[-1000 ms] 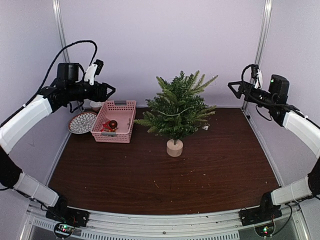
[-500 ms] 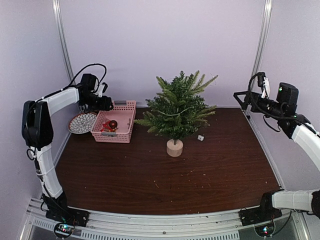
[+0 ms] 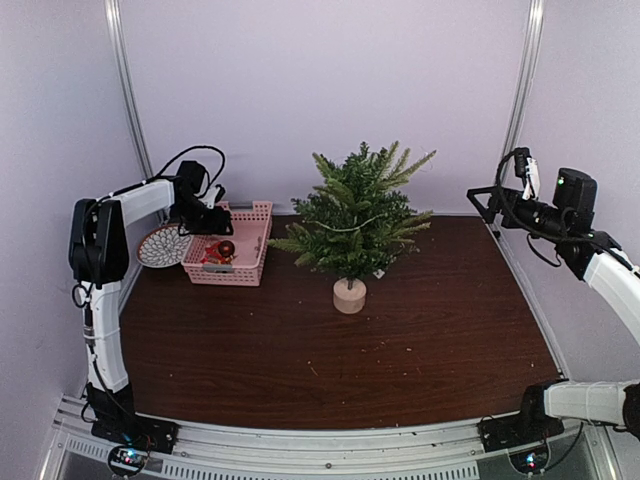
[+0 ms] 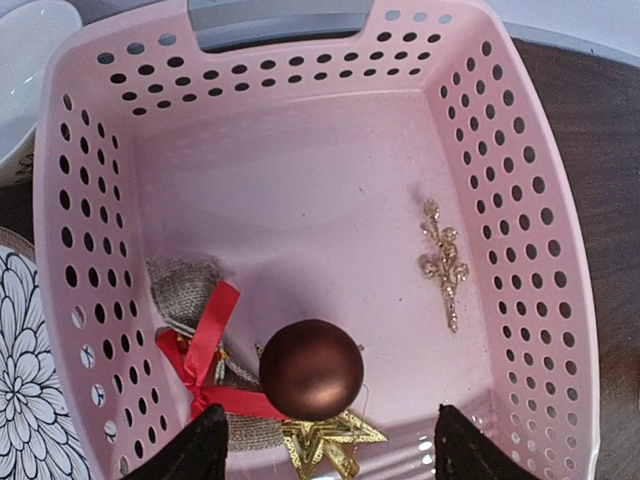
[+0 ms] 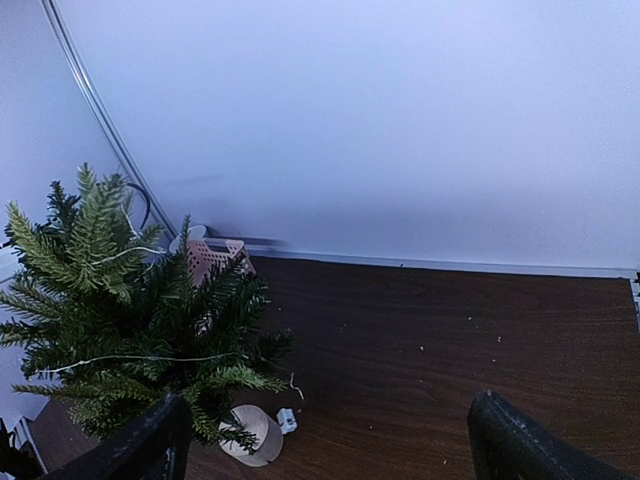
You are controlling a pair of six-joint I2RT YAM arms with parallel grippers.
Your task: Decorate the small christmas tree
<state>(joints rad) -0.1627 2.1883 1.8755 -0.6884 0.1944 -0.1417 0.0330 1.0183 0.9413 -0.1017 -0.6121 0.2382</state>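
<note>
Dark wood-grain table (image 3: 330,350) with pale walls on three sides forms the work area.

**Top view.** The small christmas tree (image 3: 355,225) stands upright on its stump near the table centre, towards the far edge, where both arms can reach it. The pink basket (image 3: 225,277) sits at far left, beside a patterned plate (image 3: 160,247). It serves as the ornament supply. The left gripper (image 3: 213,222) hangs over the basket. The right gripper (image 3: 478,200) is held high at far right, well apart from the tree, judged a parked pose that leaves the branches free.

**Left wrist view.** The camera looks straight down into the basket. The fingertips (image 4: 200,450) are spread wide with nothing between them. The brown ball (image 4: 311,369) lies directly ahead of the gap, resting on a gold star (image 4: 330,438) and touching a red ribbon (image 4: 205,350). A gold sprig (image 4: 444,262) lies apart to the right. This alignment suggests the ball is the intended pick.

**Right wrist view.** The fingertips (image 5: 150,440) are fully parted and empty. A thin pale wire (image 5: 140,358) is draped through the branches. No ornament is visible on the tree.
</note>
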